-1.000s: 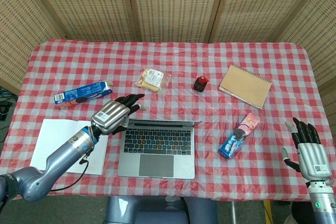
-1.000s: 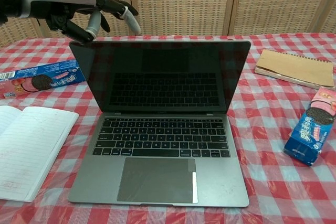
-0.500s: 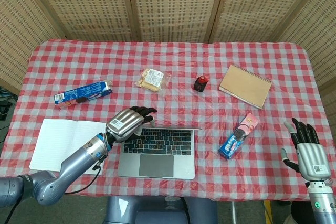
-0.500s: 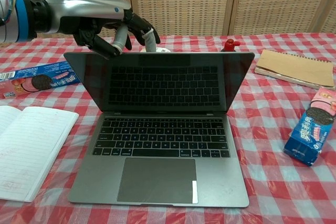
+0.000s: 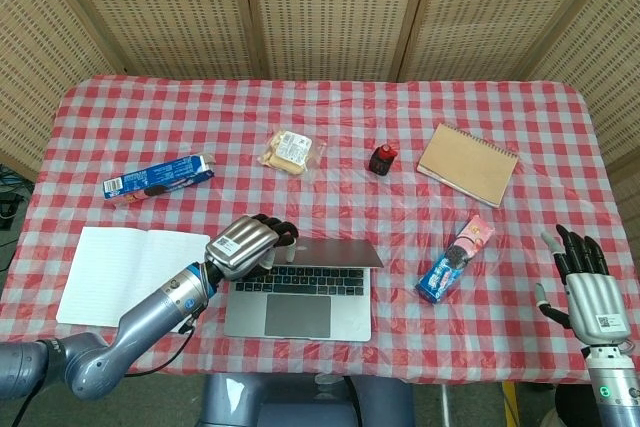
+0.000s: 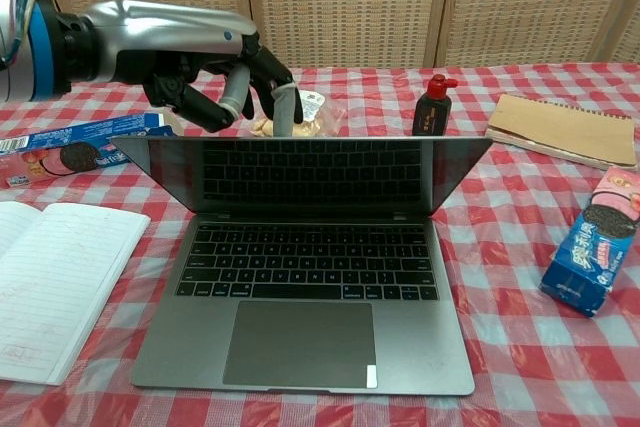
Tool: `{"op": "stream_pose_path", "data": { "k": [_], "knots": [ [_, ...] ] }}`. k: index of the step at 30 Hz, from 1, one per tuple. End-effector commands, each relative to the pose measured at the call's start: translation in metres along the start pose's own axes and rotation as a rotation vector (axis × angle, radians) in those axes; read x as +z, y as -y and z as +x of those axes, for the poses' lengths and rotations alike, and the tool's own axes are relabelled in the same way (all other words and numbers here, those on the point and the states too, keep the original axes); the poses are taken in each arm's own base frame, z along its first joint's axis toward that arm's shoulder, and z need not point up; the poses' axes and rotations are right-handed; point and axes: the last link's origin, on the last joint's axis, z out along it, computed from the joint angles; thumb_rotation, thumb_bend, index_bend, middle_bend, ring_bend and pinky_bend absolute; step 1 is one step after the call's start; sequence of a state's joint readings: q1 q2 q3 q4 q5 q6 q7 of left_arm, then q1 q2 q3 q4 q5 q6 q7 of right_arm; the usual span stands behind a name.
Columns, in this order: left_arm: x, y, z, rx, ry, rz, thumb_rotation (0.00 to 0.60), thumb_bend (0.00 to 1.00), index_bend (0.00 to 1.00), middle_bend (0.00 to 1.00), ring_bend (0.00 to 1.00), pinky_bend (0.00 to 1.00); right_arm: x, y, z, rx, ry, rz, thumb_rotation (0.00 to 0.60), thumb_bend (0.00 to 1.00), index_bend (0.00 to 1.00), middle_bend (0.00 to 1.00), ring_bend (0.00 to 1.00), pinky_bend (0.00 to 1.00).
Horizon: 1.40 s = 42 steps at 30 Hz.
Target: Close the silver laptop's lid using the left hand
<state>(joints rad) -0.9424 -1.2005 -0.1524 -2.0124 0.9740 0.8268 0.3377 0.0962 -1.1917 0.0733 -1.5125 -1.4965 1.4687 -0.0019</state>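
The silver laptop (image 5: 300,292) (image 6: 305,277) lies at the front middle of the table, its lid tilted well forward over the keyboard. My left hand (image 5: 248,243) (image 6: 215,72) rests on the lid's top edge near its middle, fingers curled over the back, and holds nothing. My right hand (image 5: 585,282) hovers off the table's front right corner, fingers spread and empty; the chest view does not show it.
An open white notebook (image 5: 125,272) lies left of the laptop, a blue cookie box (image 5: 158,178) behind it. A cookie pack (image 5: 455,259) sits right of the laptop. Further back are a snack bag (image 5: 290,150), a small red-capped bottle (image 5: 381,159) and a tan spiral notepad (image 5: 467,163).
My left hand has pushed the lid's top edge forward and down. The lid went from upright to tilted well over the keyboard, uncovering the bottle and snack bag behind it. The right hand stayed still.
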Motion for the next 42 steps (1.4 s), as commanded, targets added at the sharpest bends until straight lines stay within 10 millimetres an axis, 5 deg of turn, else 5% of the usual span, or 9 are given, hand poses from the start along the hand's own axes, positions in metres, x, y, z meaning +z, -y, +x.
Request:
{"op": "stream_pose_path", "data": {
  "k": [1, 42],
  "knots": [
    [-0.002, -0.001, -0.005, -0.003, 0.015, -0.007, 0.600, 1.00, 0.50, 0.28, 0.27, 0.28, 0.000, 0.000, 0.000, 0.000, 0.000, -0.002, 0.600, 0.65, 0.04, 0.00, 0.00, 0.00],
    [-0.022, 0.003, -0.108, 0.020, 0.217, -0.021, 0.600, 1.00, 0.49, 0.28, 0.27, 0.28, -0.001, 0.000, 0.002, -0.004, -0.006, -0.009, 0.600, 0.67, 0.05, 0.00, 0.00, 0.00]
  ]
}}
